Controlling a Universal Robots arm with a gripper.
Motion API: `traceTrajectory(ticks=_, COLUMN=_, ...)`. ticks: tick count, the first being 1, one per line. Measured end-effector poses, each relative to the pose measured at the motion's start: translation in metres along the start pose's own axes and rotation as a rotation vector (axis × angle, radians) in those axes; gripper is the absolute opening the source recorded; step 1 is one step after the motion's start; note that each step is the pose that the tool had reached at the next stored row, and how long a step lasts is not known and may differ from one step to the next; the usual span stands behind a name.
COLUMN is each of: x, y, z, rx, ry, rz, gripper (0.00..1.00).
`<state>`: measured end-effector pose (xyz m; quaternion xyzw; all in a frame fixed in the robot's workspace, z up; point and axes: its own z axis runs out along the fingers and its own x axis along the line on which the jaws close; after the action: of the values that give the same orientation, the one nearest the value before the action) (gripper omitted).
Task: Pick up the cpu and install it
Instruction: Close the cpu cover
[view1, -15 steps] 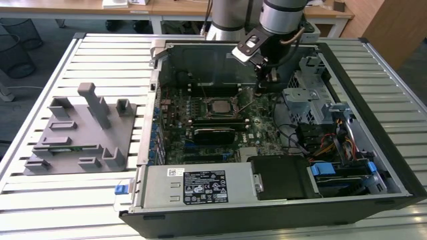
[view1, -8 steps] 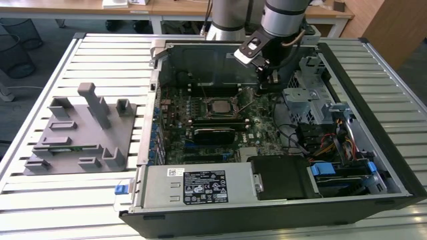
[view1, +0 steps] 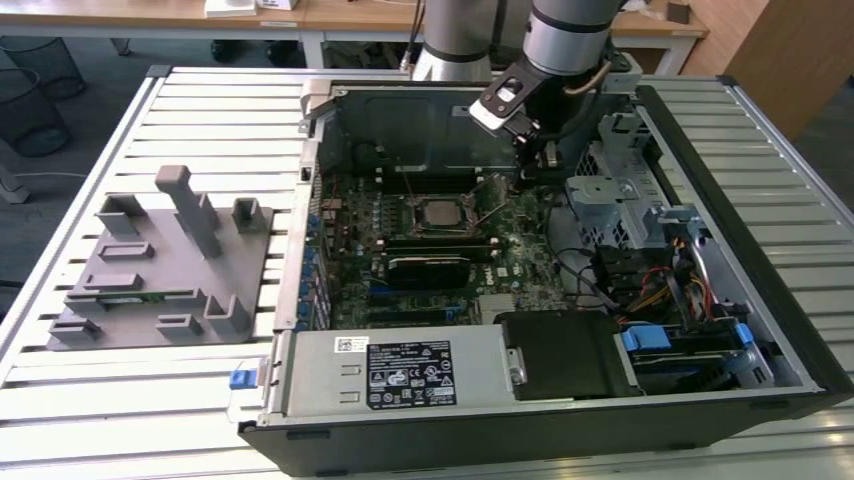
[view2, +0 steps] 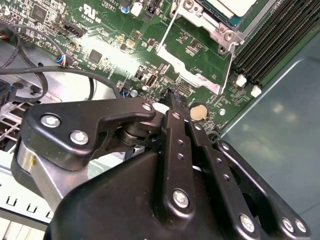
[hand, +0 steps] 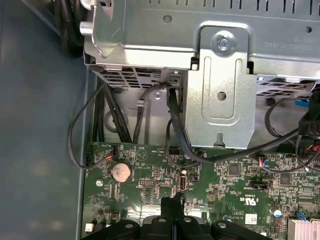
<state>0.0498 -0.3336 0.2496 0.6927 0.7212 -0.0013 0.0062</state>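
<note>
The cpu (view1: 438, 212), a small silver-grey square, lies in the socket on the green motherboard (view1: 514, 250) inside the open computer case. In the second wrist view the cpu (view2: 231, 6) shows at the picture's edge, and the socket's metal frame (view2: 192, 75) is hinged up beside it. My gripper (view1: 531, 172) hangs low over the board, toward the exterior view's right of the socket, apart from the cpu. Its fingertips (view2: 174, 97) are pressed together with nothing between them, just above the board near a coin battery (hand: 120, 172). My gripper (hand: 172, 202) is shut.
A metal drive cage (hand: 220, 75) with black cables (hand: 175, 125) stands close beyond the gripper. The memory slots (view2: 270, 45) run beside the socket. The power supply (view1: 400, 372) fills the case's near end. A grey fixture (view1: 160, 270) with a green stick stands on the slatted table (view1: 214, 110).
</note>
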Motion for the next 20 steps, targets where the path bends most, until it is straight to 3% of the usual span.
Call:
traceTrajectory(ticks=7, x=0.0001, y=-0.0009, z=0.0045, rx=0.0001, ry=-0.0003, rz=0.0, gripper=0.11)
traceTrajectory(ticks=20, x=0.0007, y=-0.0134, z=0.0046, rx=0.0001, ry=0.0001, rz=0.0, gripper=0.11)
